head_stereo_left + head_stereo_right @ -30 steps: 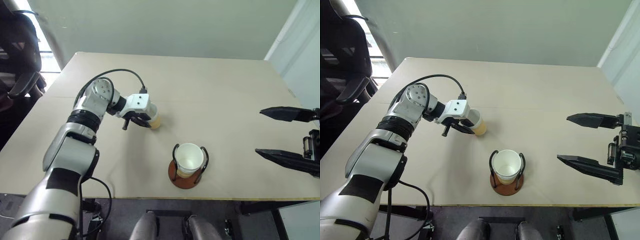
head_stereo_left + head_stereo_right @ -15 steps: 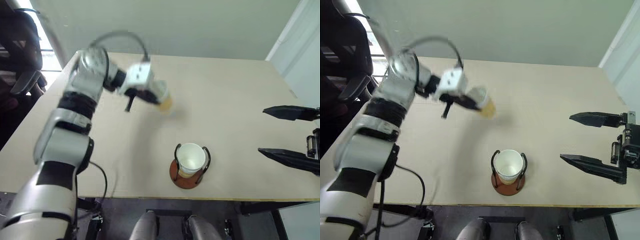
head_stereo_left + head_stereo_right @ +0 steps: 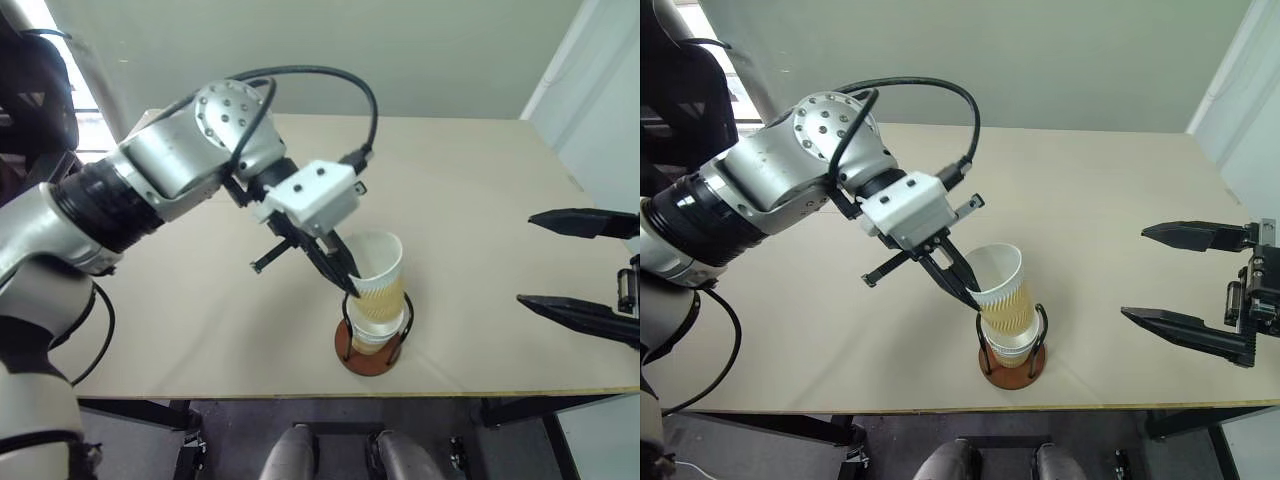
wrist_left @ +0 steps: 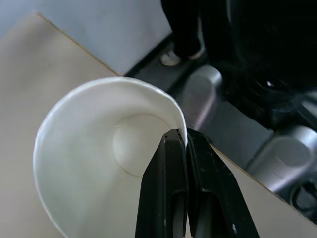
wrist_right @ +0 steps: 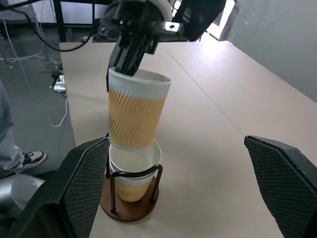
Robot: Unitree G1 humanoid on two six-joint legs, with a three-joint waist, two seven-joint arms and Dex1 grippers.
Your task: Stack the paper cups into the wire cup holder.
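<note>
My left gripper is shut on the rim of a paper cup, one finger inside the white mouth and one outside. This cup hangs tilted, with its bottom at the mouth of a second paper cup. The second cup stands upright in the wire cup holder, between its black wire loops on the reddish-brown disc near the table's front edge. My right gripper stands open to the right of the holder, well apart from it, with nothing between its fingers.
The tan table stretches bare behind and to both sides of the holder, and its front edge is close in front of the disc. A black chair stands off the table's far left corner. Cables and a power strip lie on the floor.
My left arm has lifted the cup off the table at the left and carried it toward me and rightward onto the holder. The right gripper has kept still.
</note>
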